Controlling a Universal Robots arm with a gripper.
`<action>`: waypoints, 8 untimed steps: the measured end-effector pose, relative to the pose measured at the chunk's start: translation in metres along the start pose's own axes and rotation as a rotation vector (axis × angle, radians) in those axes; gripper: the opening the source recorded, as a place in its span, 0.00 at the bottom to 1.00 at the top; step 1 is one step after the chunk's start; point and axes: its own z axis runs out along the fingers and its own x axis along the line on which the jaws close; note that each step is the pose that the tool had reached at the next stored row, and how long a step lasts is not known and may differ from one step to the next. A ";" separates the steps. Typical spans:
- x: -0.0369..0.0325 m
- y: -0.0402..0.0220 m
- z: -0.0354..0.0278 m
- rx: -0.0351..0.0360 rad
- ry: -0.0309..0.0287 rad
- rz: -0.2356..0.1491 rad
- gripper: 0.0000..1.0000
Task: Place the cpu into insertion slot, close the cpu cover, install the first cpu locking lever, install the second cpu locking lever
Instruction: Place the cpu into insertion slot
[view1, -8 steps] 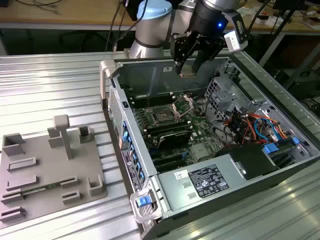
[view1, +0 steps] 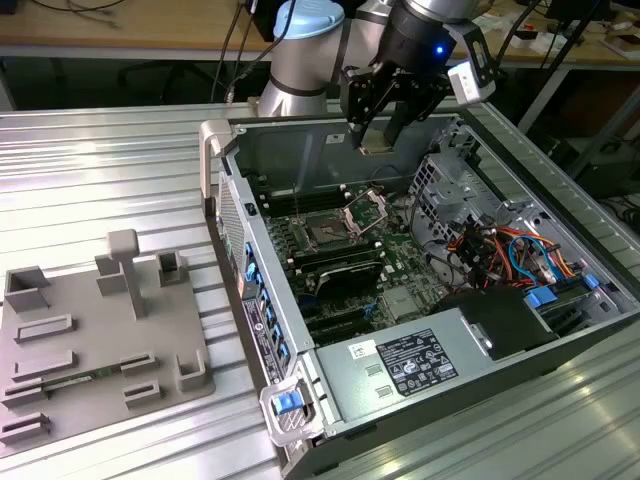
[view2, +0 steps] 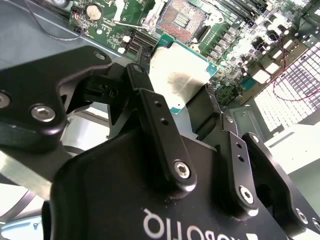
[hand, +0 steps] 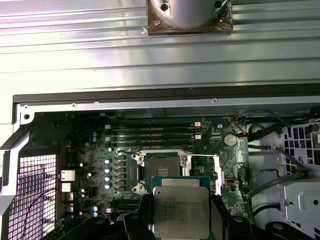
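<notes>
The cpu (hand: 181, 212) is pinched by two opposite edges between the fingers (view2: 150, 107) of the gripper (view1: 378, 135), its metal top turned up; it is held in the air inside the open computer case (view1: 300, 150), well apart from the insertion slot (hand: 160, 169), which lies bare on the motherboard (hand: 95, 165).

For the placing to be done well, the chip should probably be kept level and squared to the slot, its corner marks and notches matched before it is lowered; it should be set down without force, since the contacts are likely to be damaged by any sliding or tilt.

The chip's height above the board is shown by the exterior view, where the cpu cover (view1: 367, 208) is seen raised, just to the exterior view's right of the slot; in the first wrist view the chip's edges can be judged roughly parallel to the slot's; the grip on the edges is shown closest in the second wrist view.
</notes>
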 end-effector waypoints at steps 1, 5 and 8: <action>0.0002 0.0000 0.0000 0.0000 0.0000 0.000 0.55; 0.0012 0.0000 0.0000 -0.0001 -0.0003 0.004 0.55; 0.0044 -0.0001 0.0001 -0.0001 -0.0005 0.005 0.55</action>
